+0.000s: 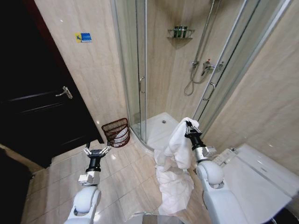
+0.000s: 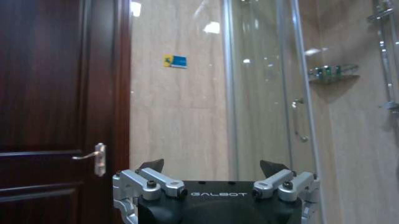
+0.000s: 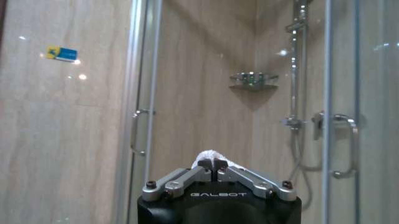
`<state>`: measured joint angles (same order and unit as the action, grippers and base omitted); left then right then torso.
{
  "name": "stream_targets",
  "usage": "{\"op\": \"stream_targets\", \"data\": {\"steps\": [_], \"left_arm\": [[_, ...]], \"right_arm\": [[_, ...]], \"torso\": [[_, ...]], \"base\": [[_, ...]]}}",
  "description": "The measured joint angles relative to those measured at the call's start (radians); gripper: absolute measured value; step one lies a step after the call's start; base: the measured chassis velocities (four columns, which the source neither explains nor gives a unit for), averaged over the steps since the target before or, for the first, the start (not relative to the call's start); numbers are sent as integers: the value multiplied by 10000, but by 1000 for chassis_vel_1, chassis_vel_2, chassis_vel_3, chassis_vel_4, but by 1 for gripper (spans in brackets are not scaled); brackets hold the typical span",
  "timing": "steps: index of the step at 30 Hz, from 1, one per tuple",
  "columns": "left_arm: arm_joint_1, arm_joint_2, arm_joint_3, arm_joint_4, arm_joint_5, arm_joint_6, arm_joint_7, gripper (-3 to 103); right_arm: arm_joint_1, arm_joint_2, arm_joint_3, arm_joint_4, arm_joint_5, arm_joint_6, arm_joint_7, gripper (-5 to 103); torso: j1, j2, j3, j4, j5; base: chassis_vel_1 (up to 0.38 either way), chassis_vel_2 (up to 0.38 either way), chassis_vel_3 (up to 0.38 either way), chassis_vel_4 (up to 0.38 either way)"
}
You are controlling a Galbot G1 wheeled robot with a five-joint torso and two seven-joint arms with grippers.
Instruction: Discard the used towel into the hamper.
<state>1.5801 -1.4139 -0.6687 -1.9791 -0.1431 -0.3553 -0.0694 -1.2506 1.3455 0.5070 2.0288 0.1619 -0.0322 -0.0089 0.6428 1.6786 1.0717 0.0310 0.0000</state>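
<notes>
A long white towel (image 1: 176, 161) hangs from my right gripper (image 1: 188, 125), which is shut on its top fold and held level in front of the shower; the cloth trails down to the floor. A bit of the towel (image 3: 208, 155) pokes out above the shut fingers in the right wrist view. The hamper (image 1: 117, 132), a low dark reddish-brown wire basket, stands on the floor against the wall by the shower door, to the left of the towel. My left gripper (image 1: 96, 150) is open, held level well above the floor, short of the hamper, with nothing between its fingers (image 2: 153, 165).
A dark wooden door (image 1: 32, 93) with a lever handle fills the left. The curved glass shower enclosure (image 1: 140, 70) stands ahead, its white tray (image 1: 159, 128) behind the towel. A white toilet (image 1: 254, 177) is at the right. Beige floor tiles (image 1: 126, 182) lie between my arms.
</notes>
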Motion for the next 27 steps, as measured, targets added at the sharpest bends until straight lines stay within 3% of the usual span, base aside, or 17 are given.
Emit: {"op": "stream_targets", "data": {"steps": [27], "left_arm": [[-84,-63,59,16,92,-75,17,100]], "right_arm": [[-31,-35,69,-95,121,81,-48,1]], "torso": [[-1,0,0,-2,2]], "base": [[104,106,107,107]]}}
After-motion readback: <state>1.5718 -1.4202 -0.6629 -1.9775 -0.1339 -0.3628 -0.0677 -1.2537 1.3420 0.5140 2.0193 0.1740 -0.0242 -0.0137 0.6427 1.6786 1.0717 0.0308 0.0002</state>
